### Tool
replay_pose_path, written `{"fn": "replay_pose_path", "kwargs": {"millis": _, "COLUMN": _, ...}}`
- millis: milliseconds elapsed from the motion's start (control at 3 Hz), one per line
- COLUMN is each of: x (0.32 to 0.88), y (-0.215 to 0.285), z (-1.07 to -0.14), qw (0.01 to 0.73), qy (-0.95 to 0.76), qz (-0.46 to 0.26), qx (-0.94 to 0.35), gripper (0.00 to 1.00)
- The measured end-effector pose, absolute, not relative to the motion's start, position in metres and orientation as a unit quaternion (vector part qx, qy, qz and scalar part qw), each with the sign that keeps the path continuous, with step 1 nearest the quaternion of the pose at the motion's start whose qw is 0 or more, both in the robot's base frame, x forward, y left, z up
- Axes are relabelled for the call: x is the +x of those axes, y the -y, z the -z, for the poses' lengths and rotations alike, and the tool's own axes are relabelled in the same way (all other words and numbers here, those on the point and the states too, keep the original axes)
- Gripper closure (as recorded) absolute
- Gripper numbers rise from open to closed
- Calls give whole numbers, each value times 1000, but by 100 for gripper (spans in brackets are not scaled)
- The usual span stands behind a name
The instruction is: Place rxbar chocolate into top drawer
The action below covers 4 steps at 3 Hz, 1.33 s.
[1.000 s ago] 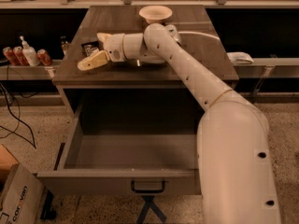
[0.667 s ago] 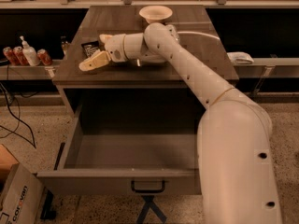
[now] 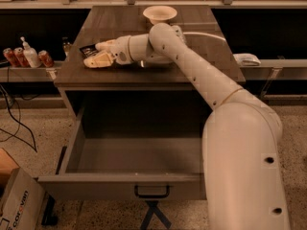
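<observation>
The rxbar chocolate (image 3: 89, 50), a small black wrapper, lies on the left part of the wooden table top (image 3: 192, 56). My gripper (image 3: 96, 54) is right at it, reaching in from the right and low over the table, with the bar at its tip. The top drawer (image 3: 96, 188) is pulled wide open below the table. Its grey interior holds nothing, and its dark handle (image 3: 151, 191) is centred on the front panel. My arm stretches from the lower right across the table.
A pale bowl (image 3: 159, 13) stands at the back of the table. Cans and a pump bottle (image 3: 29, 56) sit on a shelf to the left. A cardboard box (image 3: 17, 205) is on the floor at the lower left. A white object (image 3: 246, 59) lies on the right ledge.
The gripper has shifted very slightly at the bar. The bar has shifted slightly left; the drawer stays where it was.
</observation>
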State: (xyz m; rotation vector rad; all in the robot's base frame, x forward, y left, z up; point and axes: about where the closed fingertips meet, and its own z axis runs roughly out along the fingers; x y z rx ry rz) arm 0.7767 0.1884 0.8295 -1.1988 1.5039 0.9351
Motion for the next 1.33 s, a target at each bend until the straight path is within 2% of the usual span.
{"fn": "replay_pose_path", "kwargs": {"millis": 667, "x": 772, "y": -188, "z": -833, "qw": 480, "qy": -614, "qz": -378, "qx": -500, "gripper": 89}}
{"fn": "replay_pose_path", "kwargs": {"millis": 1000, "x": 760, "y": -181, "z": -855, "qw": 484, "qy": -605, "qz": -364, "qx": -517, "gripper": 100}}
{"fn": "replay_pose_path", "kwargs": {"millis": 1333, "x": 736, "y": -167, "z": -891, "qw": 496, "qy": -594, "qz": -341, "qx": -534, "gripper": 100}}
